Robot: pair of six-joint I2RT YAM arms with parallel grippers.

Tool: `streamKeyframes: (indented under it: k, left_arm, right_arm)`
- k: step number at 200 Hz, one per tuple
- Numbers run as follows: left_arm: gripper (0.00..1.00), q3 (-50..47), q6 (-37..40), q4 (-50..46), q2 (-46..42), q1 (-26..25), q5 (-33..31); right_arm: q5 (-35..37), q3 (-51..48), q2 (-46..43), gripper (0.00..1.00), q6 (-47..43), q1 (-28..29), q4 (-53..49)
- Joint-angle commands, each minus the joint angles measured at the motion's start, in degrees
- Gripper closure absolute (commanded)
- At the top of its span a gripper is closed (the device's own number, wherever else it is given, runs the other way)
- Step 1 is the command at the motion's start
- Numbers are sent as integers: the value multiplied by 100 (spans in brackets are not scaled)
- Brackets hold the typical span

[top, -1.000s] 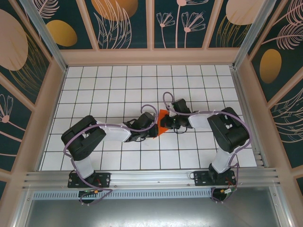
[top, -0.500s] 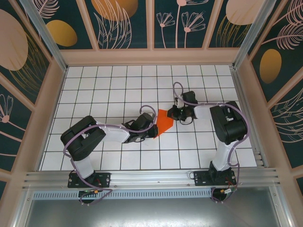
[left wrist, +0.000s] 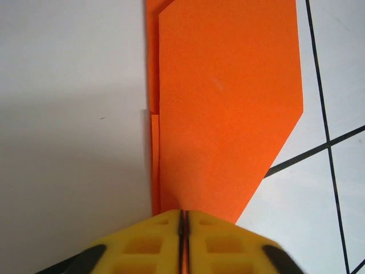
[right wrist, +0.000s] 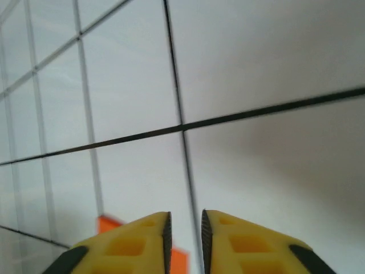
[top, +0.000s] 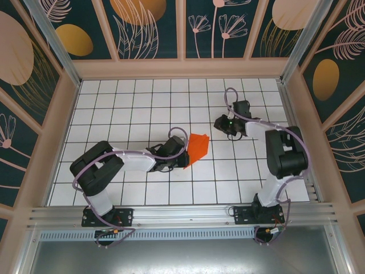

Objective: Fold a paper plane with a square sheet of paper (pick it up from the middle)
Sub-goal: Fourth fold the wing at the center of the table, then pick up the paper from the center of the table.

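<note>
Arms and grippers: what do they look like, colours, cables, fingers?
The left arm and right arm are black with white sections; a lilac cable loops along each. The left gripper and right gripper have yellow fingers with recessed square pockets, dark inner edges and black bodies behind.

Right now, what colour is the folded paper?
Plain bright orange-red; the folded paper shows best in the left wrist view.

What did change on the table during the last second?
The right gripper came off the folded paper and drew away to the far right, jaws slightly apart. The left gripper stays pinched on the paper's edge; the paper hardly moved.
</note>
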Motion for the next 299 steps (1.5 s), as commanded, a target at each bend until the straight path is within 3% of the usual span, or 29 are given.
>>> streamKeyframes:
  k: [1,18,42,100,196,246,299]
  left_arm:
    - [71,346,11,-305,-492,-29,-551]
    - [47,379,-156,-274,-777,15,-1108]
    - [23,232,-333,-245,-1121,140,-1645]
    - [2,-366,-639,-186,-1662,579,-1895]
    - [2,-702,-667,-281,-2015,814,-1912]
    - [1,-742,-748,-226,-1989,863,-1764]
    - [1,-884,-762,-213,-2117,897,-1638]
  right_arm:
    - [-101,-529,-666,59,372,145,155]
    - [-227,-974,-993,50,792,252,435]
    - [-283,-1358,-1277,42,1325,405,699]
    - [-20,-1172,-795,40,1800,1072,930]
    - [-179,-732,59,53,1822,1412,1131]
    - [-536,-1023,-13,60,1994,1478,1701]
    - [-436,-1377,16,69,2153,1670,2145]
